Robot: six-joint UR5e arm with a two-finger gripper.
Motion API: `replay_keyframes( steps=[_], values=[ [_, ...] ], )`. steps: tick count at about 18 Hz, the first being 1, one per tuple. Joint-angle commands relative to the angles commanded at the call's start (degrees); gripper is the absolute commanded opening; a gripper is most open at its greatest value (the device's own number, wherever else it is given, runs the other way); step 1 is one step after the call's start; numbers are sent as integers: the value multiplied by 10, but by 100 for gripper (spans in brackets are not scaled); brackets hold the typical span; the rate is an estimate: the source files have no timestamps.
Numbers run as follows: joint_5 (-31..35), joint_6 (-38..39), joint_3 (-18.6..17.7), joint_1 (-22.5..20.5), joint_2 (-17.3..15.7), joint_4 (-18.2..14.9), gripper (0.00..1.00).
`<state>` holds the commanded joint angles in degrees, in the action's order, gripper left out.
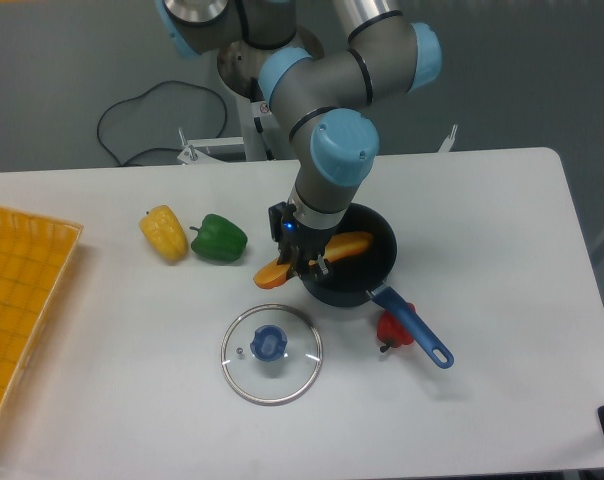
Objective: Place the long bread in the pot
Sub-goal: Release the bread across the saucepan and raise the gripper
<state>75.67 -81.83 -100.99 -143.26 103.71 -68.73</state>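
Note:
The long bread (348,245) is an orange-yellow baguette lying tilted across the left rim of the pot (378,263). Its right end is over the pot's inside, and its left end (270,277) sticks out above the table. My gripper (307,262) comes down from above and is shut on the bread's middle, hiding that part. The pot is dark and round, with a blue handle (415,329) pointing to the lower right.
A glass lid with a blue knob (270,352) lies in front of the pot. A red pepper (390,330) sits under the handle. A green pepper (220,238) and a yellow pepper (164,232) lie to the left. An orange basket (12,310) is at the left edge.

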Motion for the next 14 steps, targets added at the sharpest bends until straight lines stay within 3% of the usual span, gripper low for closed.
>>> replay_keyframes(
  steps=[2, 8, 11, 12, 14],
  values=[
    [1, -8, 1, -1, 1, 0, 63],
    [6, -31, 2, -5, 0, -8, 70],
    [6, -30, 4, -5, 0, -9, 83],
    [6, -30, 6, -5, -1, -12, 96],
    [6, -27, 18, -11, -9, -32, 100]
  ],
)
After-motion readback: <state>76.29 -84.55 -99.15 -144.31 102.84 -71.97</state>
